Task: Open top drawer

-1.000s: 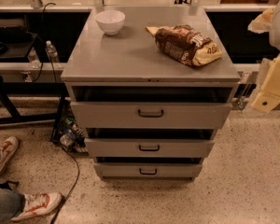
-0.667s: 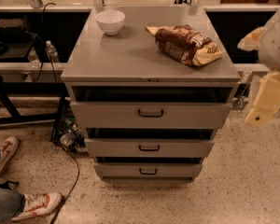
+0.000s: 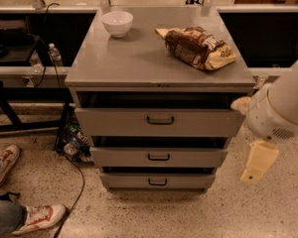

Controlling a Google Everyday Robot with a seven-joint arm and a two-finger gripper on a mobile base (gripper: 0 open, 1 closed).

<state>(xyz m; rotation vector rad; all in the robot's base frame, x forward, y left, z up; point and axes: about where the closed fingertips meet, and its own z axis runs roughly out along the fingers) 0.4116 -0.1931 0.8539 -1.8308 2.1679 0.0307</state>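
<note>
Descending: gripper (image 3: 258, 163) now hangs out beyond the tabletop's (image 3: 139, 63) front-right corner, off the cabinet's right side, a little above tabletop height. 1 s ago it sat higher, beside the tabletop's right edge. Jaws: wide open; nothing seen held. No contact w/ any drawer.

Arm (image 3: 280, 108) above it overlaps the right end of the top drawer (image 3: 119, 122). Top drawer sits directly under the tabletop's front edge, front position unchanged. Its handle (image 3: 160, 120) is at centre, untouched, well left of gripper.

Judgement: approach phase only. Gripper is still higher than the handle and must travel left to centre before any pull.

Bowl (image 3: 117, 23) near back-left corner and snack bag (image 3: 196, 47) toward right edge: both unmoved.
</note>
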